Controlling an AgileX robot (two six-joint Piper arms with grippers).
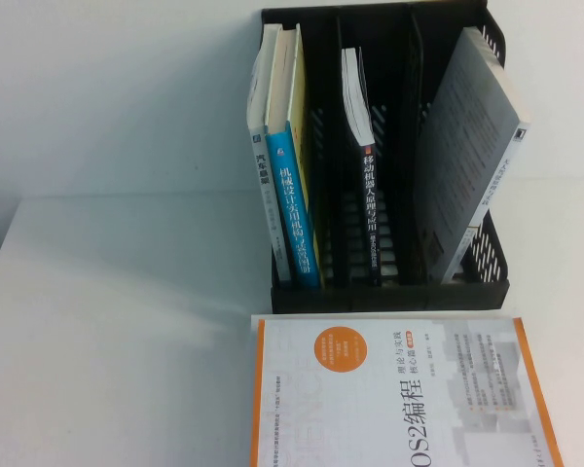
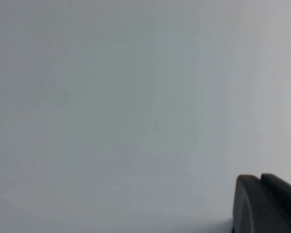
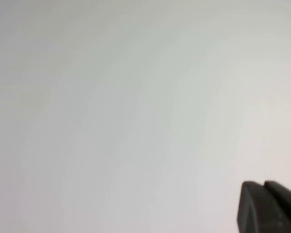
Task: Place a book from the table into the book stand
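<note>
A white and orange book (image 1: 399, 389) lies flat on the white table (image 1: 127, 321), just in front of the black book stand (image 1: 389, 295). The stand holds a white book (image 1: 260, 146) and a blue book (image 1: 294, 195) in its left slot. A dark book (image 1: 368, 195) stands in the middle slot and a grey book (image 1: 472, 165) leans in the right slot. Neither arm shows in the high view. My left gripper (image 2: 259, 178) is shut and empty over bare white surface. My right gripper (image 3: 263, 184) is shut and empty, also over bare white surface.
A white wall stands behind the stand. The table's left edge runs diagonally at the far left (image 1: 0, 253). A divider lies between the blue book and the dark book (image 1: 331, 175).
</note>
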